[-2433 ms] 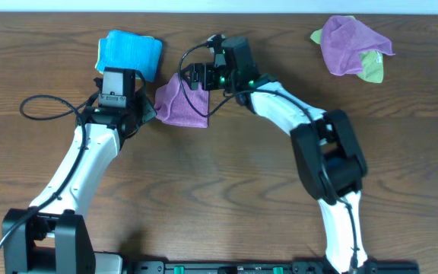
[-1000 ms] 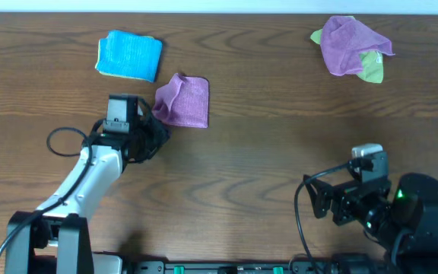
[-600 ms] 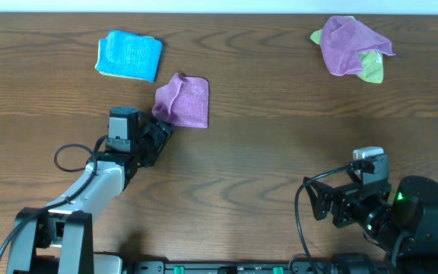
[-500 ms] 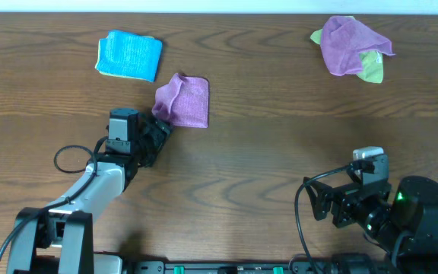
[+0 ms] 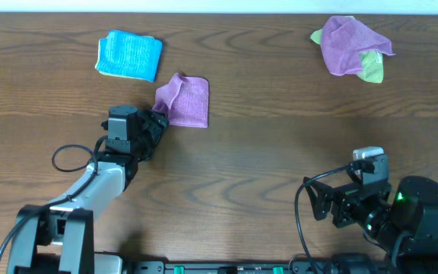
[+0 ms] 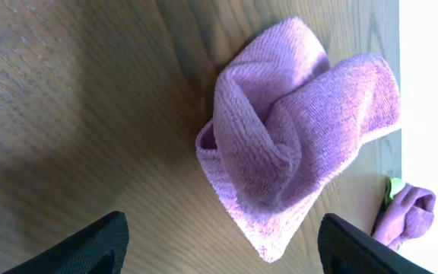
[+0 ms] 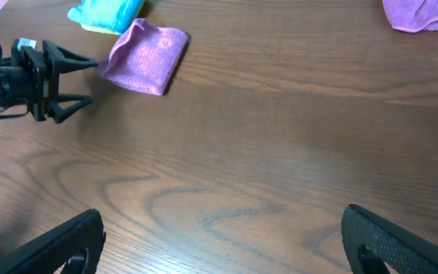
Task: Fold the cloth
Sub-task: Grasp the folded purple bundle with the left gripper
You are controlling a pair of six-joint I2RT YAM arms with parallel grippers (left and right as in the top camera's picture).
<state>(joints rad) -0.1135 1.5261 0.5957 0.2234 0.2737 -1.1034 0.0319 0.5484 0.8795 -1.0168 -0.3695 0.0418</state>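
Plainly, the main risk lies at the lumpy left side of the small purple terry cloth [image 5: 183, 100], which sits on the brown wooden desk [image 5: 265, 152] toward the far left, just beside the flat blue folded cloth [image 5: 129, 55]. The left pincer [image 5: 158, 122] hovers at the cloth's near-left corner. In the left wrist view its fingers [image 6: 90, 243] are spread wide with nothing between them. If it pinches only the top rolled layer there, a pull would likely unroll the fold rather than tidy it. A low forward push could also slide the whole bundle over the smooth wood toward the blue cloth.

The cloth is doubled over into a nearly square pad. Its slightly longer axis runs from the near edge of the desk toward the far edge, leaning a little. The flat, neat edge faces right, and the puffed, overlapping layers face left toward the pincer.

The right pincer [image 7: 220, 213] is parked high at the near right, spread wide and empty, well apart from the cloth. A crumpled heap of purple and green cloths [image 5: 352, 47] lies at the far right.
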